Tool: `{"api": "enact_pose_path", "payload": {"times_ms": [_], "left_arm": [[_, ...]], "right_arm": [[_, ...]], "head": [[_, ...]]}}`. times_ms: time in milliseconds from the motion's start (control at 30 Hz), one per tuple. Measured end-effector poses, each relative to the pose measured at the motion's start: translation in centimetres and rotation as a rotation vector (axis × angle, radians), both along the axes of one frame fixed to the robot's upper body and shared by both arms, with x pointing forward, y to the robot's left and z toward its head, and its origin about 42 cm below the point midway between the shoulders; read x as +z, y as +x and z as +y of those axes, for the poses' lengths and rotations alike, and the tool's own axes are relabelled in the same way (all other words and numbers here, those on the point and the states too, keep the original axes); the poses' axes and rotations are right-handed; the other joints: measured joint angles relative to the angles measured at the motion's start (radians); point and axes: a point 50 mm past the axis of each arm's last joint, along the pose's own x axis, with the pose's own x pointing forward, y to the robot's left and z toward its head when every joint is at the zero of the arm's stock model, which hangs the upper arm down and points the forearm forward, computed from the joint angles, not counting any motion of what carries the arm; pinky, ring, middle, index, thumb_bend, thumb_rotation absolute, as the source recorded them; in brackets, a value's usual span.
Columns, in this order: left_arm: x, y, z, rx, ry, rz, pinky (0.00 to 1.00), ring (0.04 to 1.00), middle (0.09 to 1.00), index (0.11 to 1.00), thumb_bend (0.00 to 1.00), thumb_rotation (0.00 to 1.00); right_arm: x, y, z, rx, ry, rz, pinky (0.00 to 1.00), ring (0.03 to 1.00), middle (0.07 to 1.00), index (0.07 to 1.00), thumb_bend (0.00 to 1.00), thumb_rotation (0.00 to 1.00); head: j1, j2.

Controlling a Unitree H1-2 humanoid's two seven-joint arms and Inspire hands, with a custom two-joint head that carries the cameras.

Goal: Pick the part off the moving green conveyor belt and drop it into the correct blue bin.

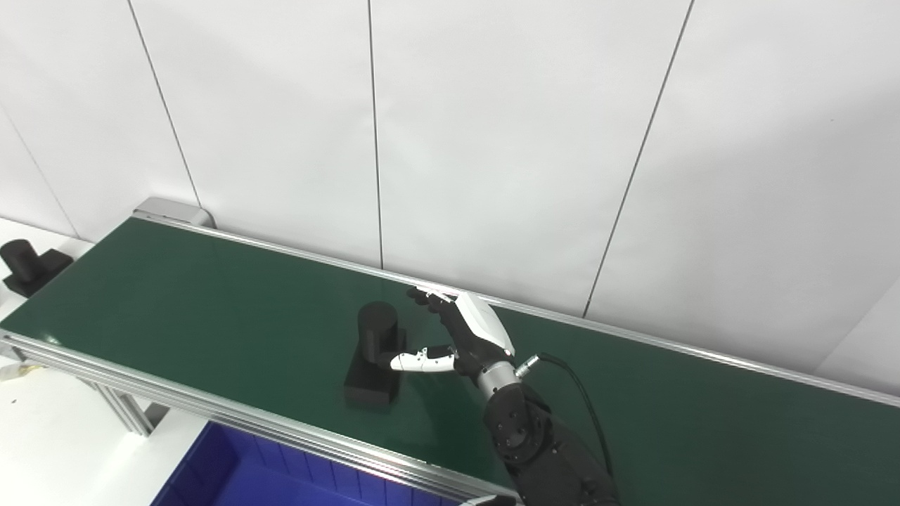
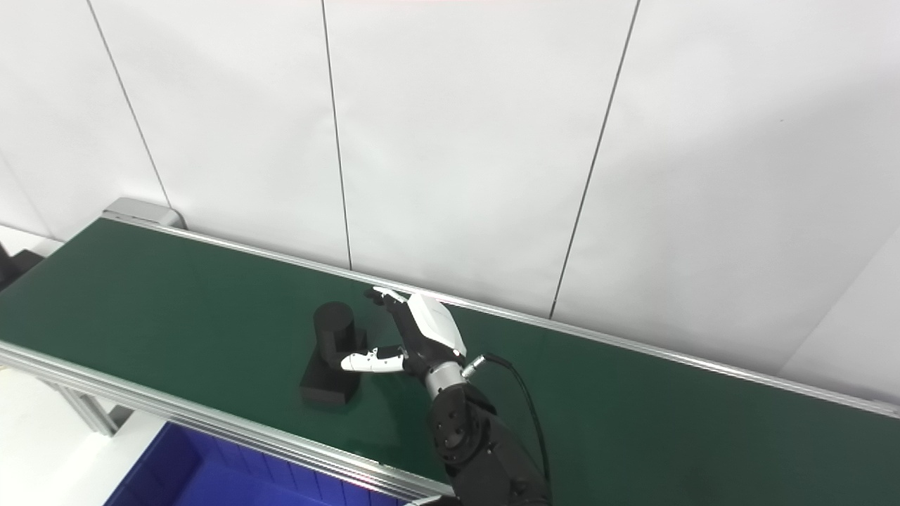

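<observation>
Above the green belt, the right hand, fingers spread and empty, has the black part just to its left, upright on the belt

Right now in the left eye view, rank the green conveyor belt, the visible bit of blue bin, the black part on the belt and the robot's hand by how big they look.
1. green conveyor belt
2. blue bin, only partly in frame
3. black part and right hand: these look about alike, so I won't rank them.
</observation>
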Motion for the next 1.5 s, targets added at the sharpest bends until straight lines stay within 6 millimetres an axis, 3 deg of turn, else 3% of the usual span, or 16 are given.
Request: {"api": "enact_pose_path", "payload": {"times_ms": [367,933,1200,1367,1500], "left_arm": [[0.3,-0.1,-0.6,0.000,0.002,-0.012,0.63,0.737,0.808,0.820,0.85,0.52],[0.6,-0.5,-0.7,0.012,-0.006,-0.018,0.66,0.758,0.828,0.828,0.85,0.55],[1.1,-0.7,-0.4,0.021,-0.029,-0.023,0.70,0.770,0.828,0.840,0.85,0.56],[1.1,-1.3,-0.3,0.018,-0.029,-0.014,0.71,0.763,0.808,0.845,0.83,0.56],[1.5,-1.4,-0.1,0.018,-0.030,-0.027,0.71,0.766,0.803,0.845,0.82,0.58]], "right_arm": [[-0.2,-0.4,0.5,0.013,-0.018,-0.011,0.82,0.866,0.869,0.865,0.74,0.37],[-0.6,-0.5,0.4,-0.021,-0.058,-0.055,0.74,0.798,0.820,0.831,0.72,0.25],[-2.2,-0.9,-0.7,-0.089,-0.065,-0.044,0.73,0.789,0.816,0.814,0.71,0.22],[-3.9,-1.0,-2.6,-0.154,-0.088,-0.003,0.72,0.774,0.800,0.805,0.70,0.18],[-4.0,-0.8,-3.5,-0.183,-0.078,-0.010,0.73,0.781,0.799,0.807,0.70,0.17]], "head": [[0.006,0.009],[-0.009,0.040],[-0.029,0.054],[-0.044,0.063],[-0.055,0.071]]}}
